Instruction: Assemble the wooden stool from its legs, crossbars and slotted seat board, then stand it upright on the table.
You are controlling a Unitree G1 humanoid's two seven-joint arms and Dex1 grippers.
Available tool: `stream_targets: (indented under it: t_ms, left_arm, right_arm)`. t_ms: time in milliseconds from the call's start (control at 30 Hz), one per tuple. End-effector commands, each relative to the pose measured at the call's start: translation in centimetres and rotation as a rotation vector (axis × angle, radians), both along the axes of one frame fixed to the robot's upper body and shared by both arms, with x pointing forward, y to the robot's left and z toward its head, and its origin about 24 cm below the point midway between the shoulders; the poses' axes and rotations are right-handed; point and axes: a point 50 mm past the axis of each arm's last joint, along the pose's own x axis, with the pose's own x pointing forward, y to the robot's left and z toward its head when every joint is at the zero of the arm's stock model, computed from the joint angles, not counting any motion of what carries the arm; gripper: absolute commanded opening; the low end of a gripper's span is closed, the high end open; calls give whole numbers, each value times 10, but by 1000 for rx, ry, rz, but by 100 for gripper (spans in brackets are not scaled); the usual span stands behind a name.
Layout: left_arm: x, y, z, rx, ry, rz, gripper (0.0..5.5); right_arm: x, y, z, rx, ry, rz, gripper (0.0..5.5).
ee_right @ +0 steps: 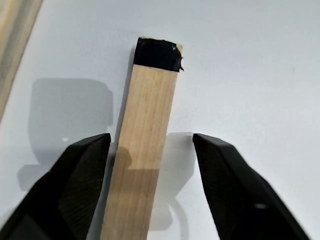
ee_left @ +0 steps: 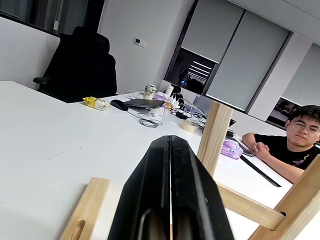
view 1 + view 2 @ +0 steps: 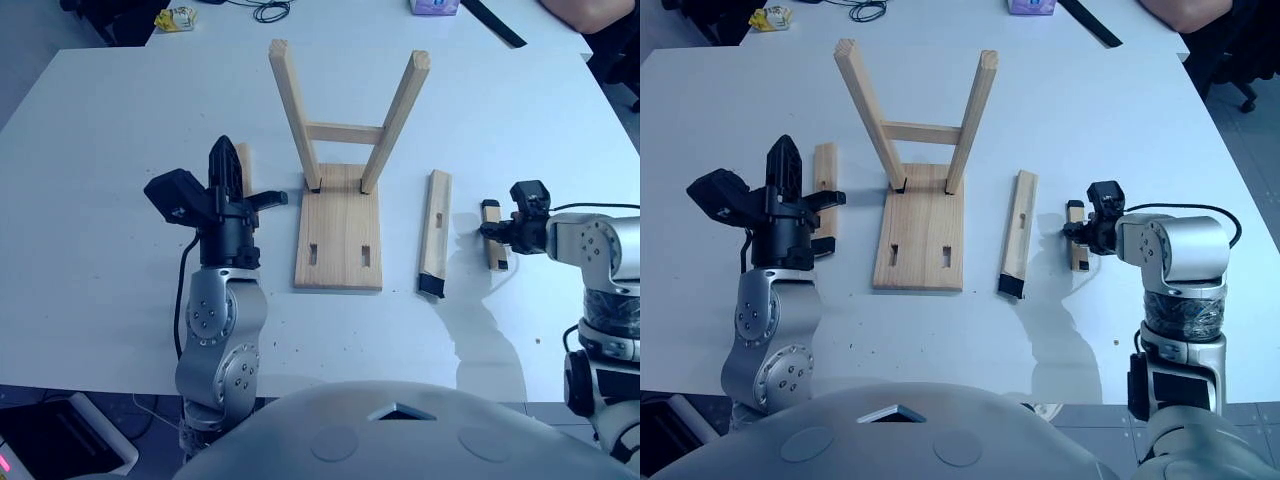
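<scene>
a white table carries a half-built stool. the board lies flat at the middle of the table, with two legs rising from its far end, joined by a crossbar. the two near slots in the board stand unfilled. a loose leg lies just right of the board, and a second leg lies flat to its left. the left hand, held up beside that second leg, is pressed closed on nothing. the right hand hangs spread wide astride a short bar, the smallest piece, which lies near the loose leg; its fingers flank the wood without clamping it. the step in hand appears to be picking up this short bar. the next move calls for closing squarely on its sides, then lifting it level, ready to join the two unfitted legs.
</scene>
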Motion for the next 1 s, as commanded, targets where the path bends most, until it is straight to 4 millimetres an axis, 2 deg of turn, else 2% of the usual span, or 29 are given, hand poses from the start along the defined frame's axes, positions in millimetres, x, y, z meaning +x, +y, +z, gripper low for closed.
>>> stream_targets:
  t_ms: [33,233,367,533,600,700,767,900,1000]
  left_arm:
    - [9,0,-1,0,9,-46,0]
    - [18,0,2,9,4,-87,0]
    - [23,0,3,16,2,-106,0]
    - [28,2,3,28,1,-122,0]
    - [29,2,3,38,-1,-136,0]
    - [33,5,7,58,-23,-148,0]
    - [36,7,11,59,-49,-158,0]
    - [39,17,24,42,-115,-168,0]
    - [36,25,38,-27,-202,-210,0]
  right_arm:
    - [-16,5,-27,14,88,-99,230]
    - [-23,7,-36,0,53,-175,133]
    - [-19,6,-40,-17,-22,-200,131]
    - [6,6,-35,-67,-222,-182,131]
    - [28,6,-17,-90,-384,-153,131]
    - [71,9,29,-42,-678,-152,131]
    - [88,10,59,-5,-846,-151,131]
    - [108,18,118,145,-1131,-118,131]
    - [105,47,157,422,-1257,102,131]
